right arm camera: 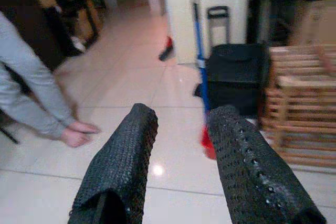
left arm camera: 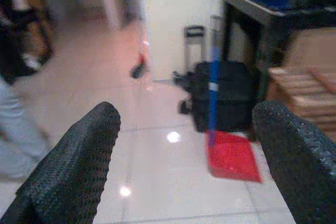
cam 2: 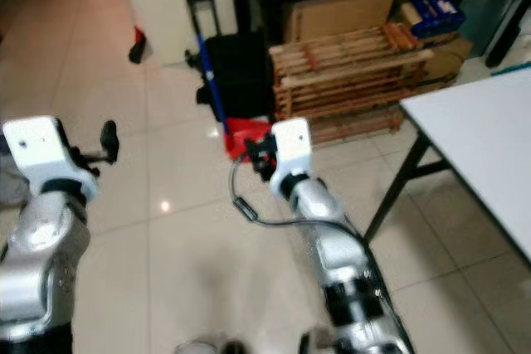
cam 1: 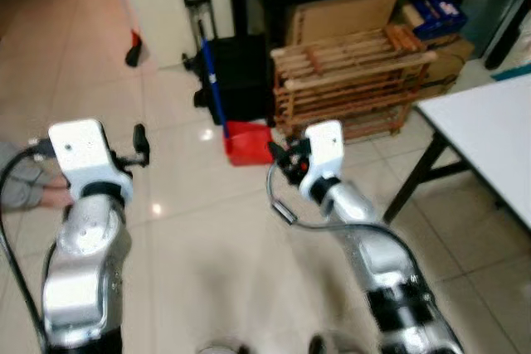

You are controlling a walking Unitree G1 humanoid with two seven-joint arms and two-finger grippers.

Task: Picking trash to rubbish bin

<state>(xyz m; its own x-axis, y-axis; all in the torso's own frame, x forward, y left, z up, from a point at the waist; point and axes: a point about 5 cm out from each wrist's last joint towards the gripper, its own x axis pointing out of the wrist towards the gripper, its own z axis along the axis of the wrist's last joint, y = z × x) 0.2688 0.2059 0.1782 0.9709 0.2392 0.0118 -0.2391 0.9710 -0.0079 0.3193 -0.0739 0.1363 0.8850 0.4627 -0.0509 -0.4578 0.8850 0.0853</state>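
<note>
Both arms are raised over a glossy tiled floor. My left gripper (cam 1: pixel 139 147) is open, and in the left wrist view its fingers (left arm camera: pixel 79 156) stand wide apart with nothing between them. My right gripper (cam 1: pixel 282 159) is open too, with a narrower empty gap in the right wrist view (right arm camera: pixel 181 129). Ahead of both lies a red dustpan (cam 1: pixel 247 143) with a blue handle, leaning on a black trolley case (cam 1: pixel 241 76). A small red and black thing (cam 1: pixel 133 49) lies on the floor by the white wall.
Stacked wooden racks (cam 1: pixel 348 80) and cardboard boxes stand beside a dark table at the back. A white table (cam 1: pixel 489 134) with black legs is on the right. A person in grey trousers has bare feet on the floor on the left.
</note>
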